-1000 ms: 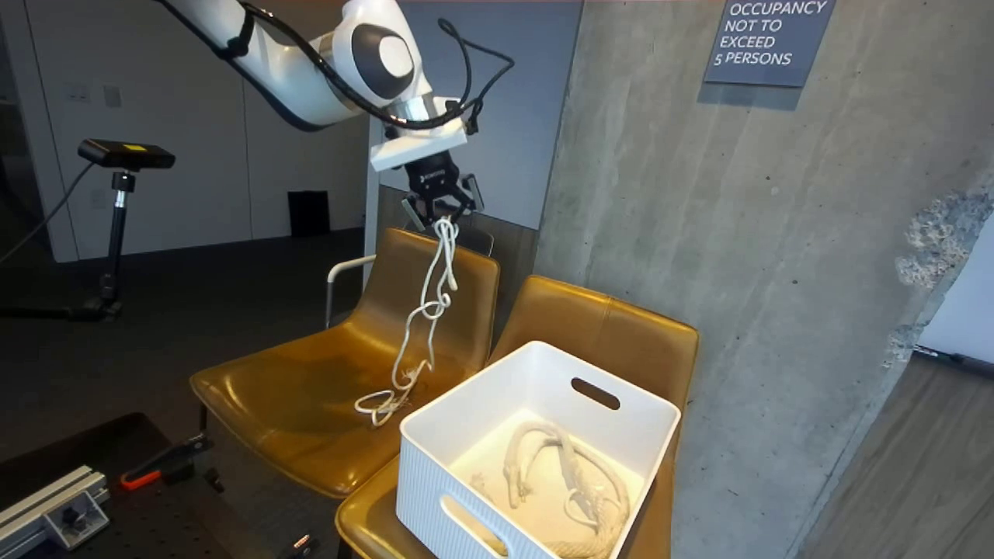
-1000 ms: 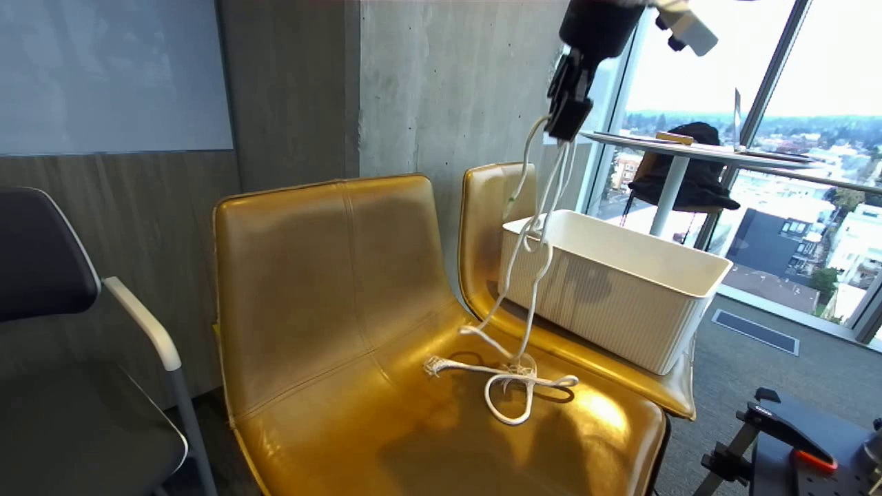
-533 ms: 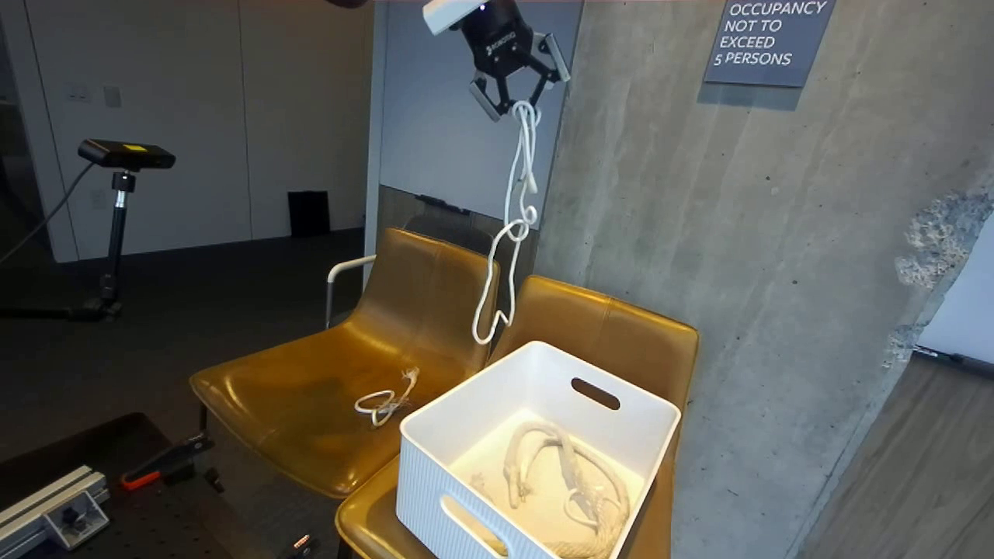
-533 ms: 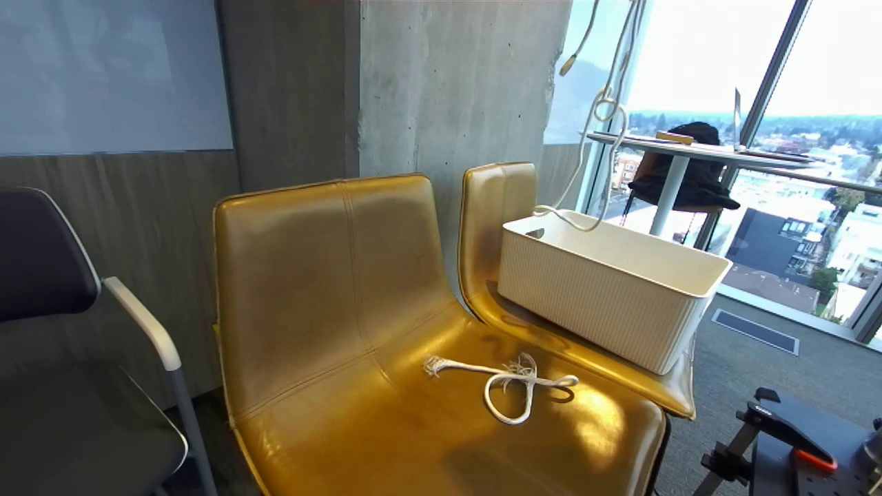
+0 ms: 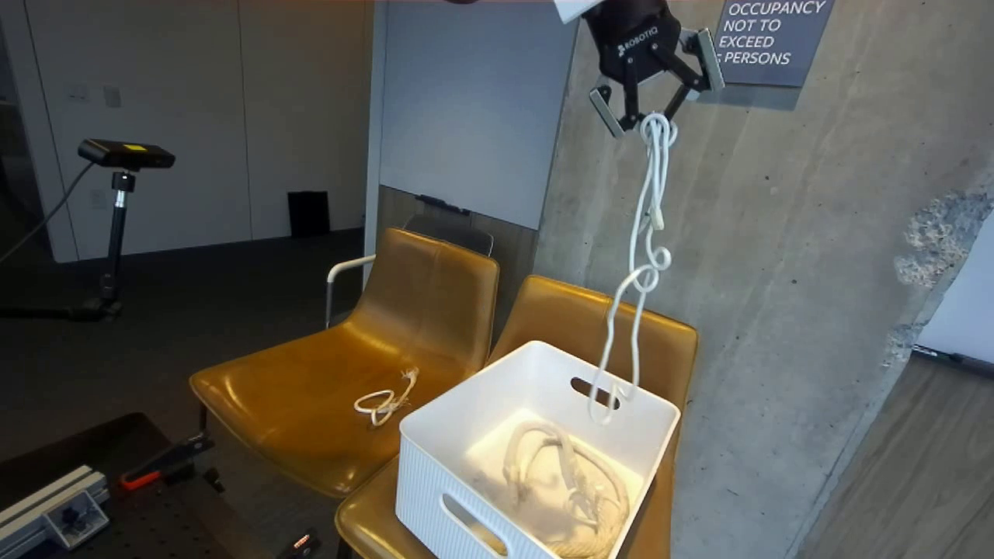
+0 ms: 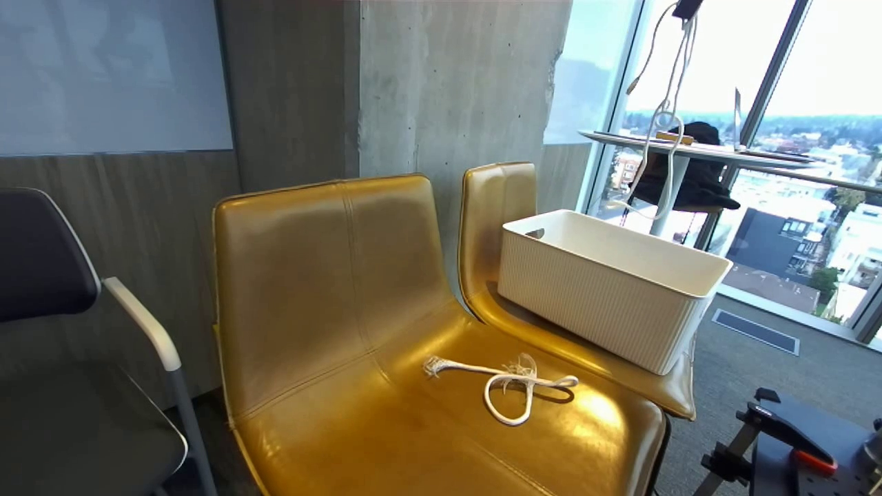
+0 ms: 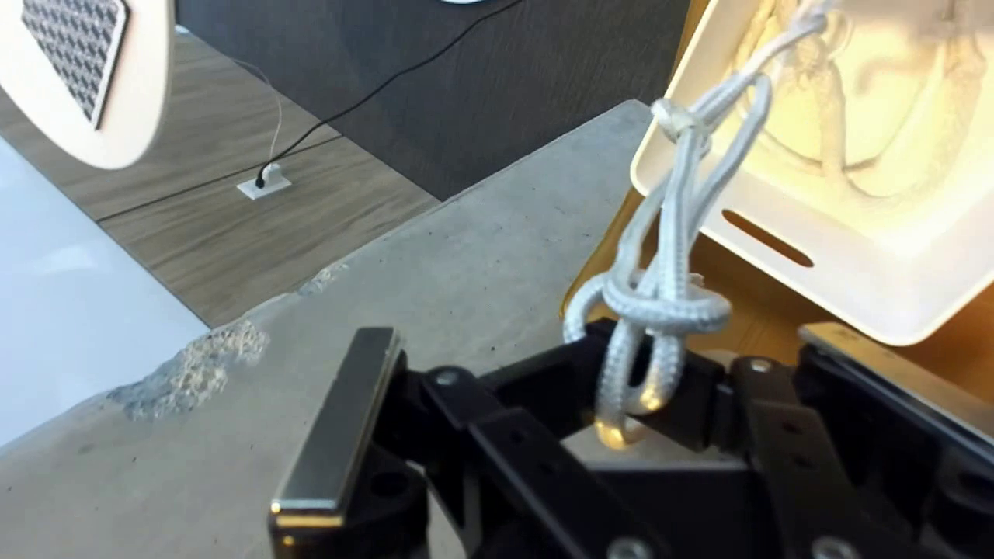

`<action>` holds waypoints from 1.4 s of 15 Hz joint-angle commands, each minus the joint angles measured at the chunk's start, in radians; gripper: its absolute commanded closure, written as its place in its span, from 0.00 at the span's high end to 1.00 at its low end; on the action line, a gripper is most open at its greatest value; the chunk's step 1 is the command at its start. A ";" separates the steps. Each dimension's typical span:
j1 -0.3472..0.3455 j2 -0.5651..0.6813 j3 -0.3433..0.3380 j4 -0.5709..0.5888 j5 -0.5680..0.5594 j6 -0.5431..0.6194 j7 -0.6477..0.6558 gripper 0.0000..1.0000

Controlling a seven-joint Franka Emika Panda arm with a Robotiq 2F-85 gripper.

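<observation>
Rope of white braided cord [image 5: 658, 155], likely light and limp, best gripped where bunched, hangs pinched in a black two-finger gripper [image 5: 654, 118] near one edge of a white rectangular plastic bin [image 6: 599, 300].

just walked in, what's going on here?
A robot's gripper is shut on a looped white rope, which dangles from it. The rope's lower end hangs near the white bin; whether it is directly over the opening isn't clear. The bin stands on a tan chair, with thicker rope lying inside. A frayed white piece lies on the neighbouring chair, apart from the gripper.
</observation>
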 commanded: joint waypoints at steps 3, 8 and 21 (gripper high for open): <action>-0.043 0.061 0.000 -0.091 0.066 0.023 -0.009 0.00; -0.050 0.088 0.006 -0.237 0.082 0.055 0.012 0.00; 0.130 0.004 0.142 -0.320 0.087 0.061 0.138 0.00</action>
